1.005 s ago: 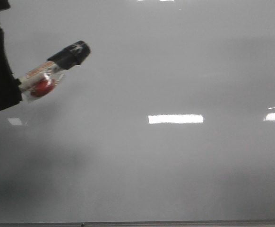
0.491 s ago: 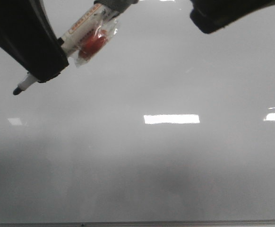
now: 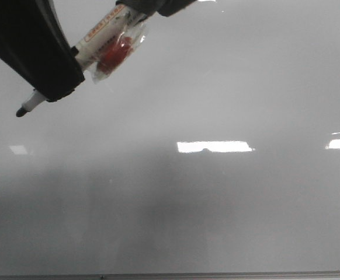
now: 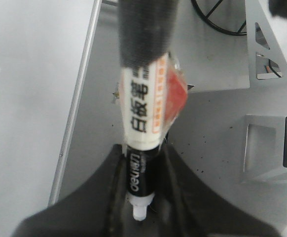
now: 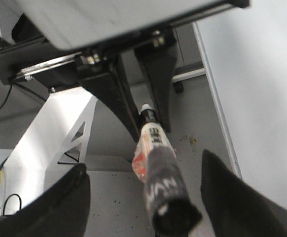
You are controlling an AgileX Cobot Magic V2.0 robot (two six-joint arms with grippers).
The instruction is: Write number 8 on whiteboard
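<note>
I counted one marker (image 3: 103,44), one whiteboard (image 3: 217,204), and two grippers of mine in view.

My left gripper (image 3: 44,76) was closed on the marker. In the front view it entered from the upper left as a broad black shape, with the marker passing through it at a slant. The bare writing tip (image 3: 21,111) projected below and to the left of the fingers. The white barrel with red-orange lettering rose to the upper right. A crumpled clear wrapper with one red patch (image 3: 116,51) clung to the barrel. In the left wrist view, the marker (image 4: 143,113) sat clamped between my two black fingers (image 4: 104,192), its white end nub showing between them.

My right gripper (image 5: 143,197) stood open. Its two dark fingers (image 5: 59,197) were spread well apart on either side of the marker's dark wrapped end (image 5: 165,192), neither finger touching it. In the front view only a dark sliver of it (image 3: 164,6) showed at the top edge, just beside the upper end of the marker.

The whiteboard filled the front view as a glossy pale grey surface with a thin grey bottom edge. I counted three bright rectangular reflections in its middle band. I saw no drawn line anywhere on the board; the number 8 was not yet written. The tip was not touching the surface.
</note>
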